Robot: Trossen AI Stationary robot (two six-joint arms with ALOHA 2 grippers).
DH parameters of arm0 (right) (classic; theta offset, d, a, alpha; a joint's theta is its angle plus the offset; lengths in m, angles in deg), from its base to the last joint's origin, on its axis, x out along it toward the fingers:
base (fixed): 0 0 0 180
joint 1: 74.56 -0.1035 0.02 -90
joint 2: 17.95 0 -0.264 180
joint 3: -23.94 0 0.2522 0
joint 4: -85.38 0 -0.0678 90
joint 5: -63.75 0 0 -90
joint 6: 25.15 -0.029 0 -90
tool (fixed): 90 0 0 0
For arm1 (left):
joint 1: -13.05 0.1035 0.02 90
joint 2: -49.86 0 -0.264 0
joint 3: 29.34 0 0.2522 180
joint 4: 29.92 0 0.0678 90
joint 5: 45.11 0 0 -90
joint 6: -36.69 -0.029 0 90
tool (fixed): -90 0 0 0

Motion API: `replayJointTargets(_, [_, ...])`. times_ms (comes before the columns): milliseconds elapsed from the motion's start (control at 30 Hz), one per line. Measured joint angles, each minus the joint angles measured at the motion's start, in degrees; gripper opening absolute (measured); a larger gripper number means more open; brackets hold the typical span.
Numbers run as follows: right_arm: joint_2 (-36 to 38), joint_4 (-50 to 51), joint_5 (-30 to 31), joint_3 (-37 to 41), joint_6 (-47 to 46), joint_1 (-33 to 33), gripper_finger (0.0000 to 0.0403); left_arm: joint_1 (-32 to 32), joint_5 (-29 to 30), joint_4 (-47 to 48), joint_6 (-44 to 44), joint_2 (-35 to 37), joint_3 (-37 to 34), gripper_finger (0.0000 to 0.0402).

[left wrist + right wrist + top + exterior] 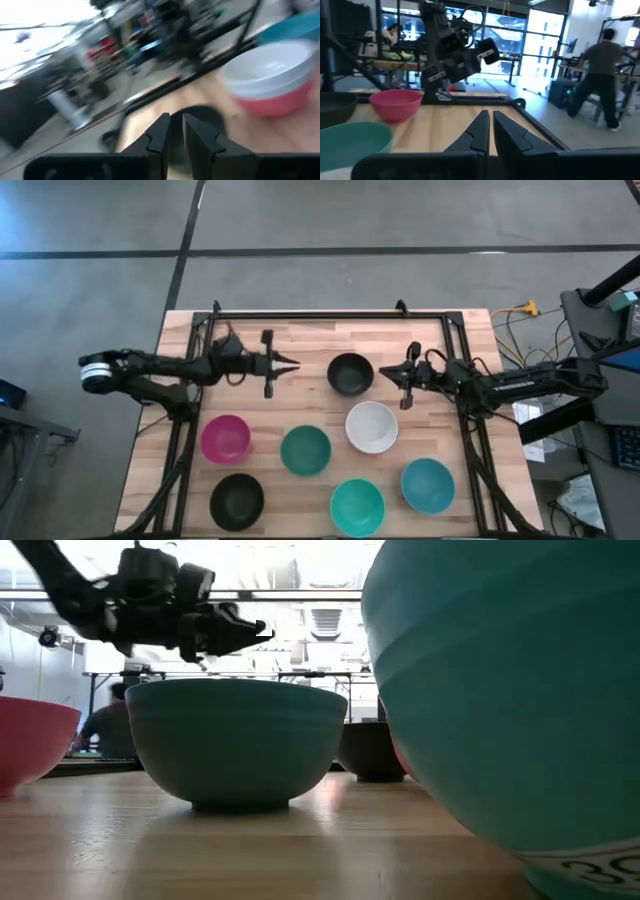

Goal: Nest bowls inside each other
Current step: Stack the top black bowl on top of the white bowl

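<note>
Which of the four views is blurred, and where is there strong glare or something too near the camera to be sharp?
Left wrist view: motion-smeared throughout; the white bowl and the room behind it streak. Low view: bright windows wash out the background, and the turquoise bowl looms close, filling the right side, soft. Right wrist view: sharp, though the windows glare behind the left gripper. High view: evenly lit, clear.

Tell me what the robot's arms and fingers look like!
Both arms are thin and black, with loose black cables looped along them. The left arm wears a white ring band near its outer end. The left gripper and right gripper each end in two dark, flat, pointed fingers like a bird's beak.
</note>
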Motion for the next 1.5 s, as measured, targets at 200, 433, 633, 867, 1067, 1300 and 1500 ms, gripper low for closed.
replayJointTargets(200, [-6.6, 0.34, 0.06, -8.51, -8.12, 5.93, 0.0018, 4.16, -6.07, 0.0, 14.55, -6.62, 7.44, 0.0038])
replayJointTargets(433, [-9.94, 9.5, 0.25, -20.62, -15.28, 10.28, 0.0018, 3.72, -9.62, -0.05, 28.87, -4.42, 12.63, 0.0038])
replayJointTargets(633, [-9.04, 28.09, 0.31, -31.96, -10.26, 10.49, 0.0018, 2.48, -10.33, -0.02, 36.68, 2.11, 12.95, 0.0038])
replayJointTargets(867, [-8.46, 49.49, 0.44, -46.11, -13.88, 10.6, 0.0018, 1.88, -6.99, 0.0, 51.03, 11.05, 12.99, 0.0038])
replayJointTargets(1067, [-9.25, 57.18, 0.24, -53.84, -21.13, 10.57, 0.0018, 1.78, 2.27, 2.07, 54.76, 15.9, 12.95, 0.0038])
replayJointTargets(1300, [-9.4, 78.68, -0.04, -59.68, -24.67, 9.96, 0.0018, 1.84, 13.06, 7.28, 65.77, 14.68, 12.84, 0.0038])
replayJointTargets(1500, [-9.43, 96.96, 0.1, -56.22, -40.62, 9.99, 0.0018, 1.82, 10.99, 7.57, 74.27, 10.76, 12.84, 0.0038])
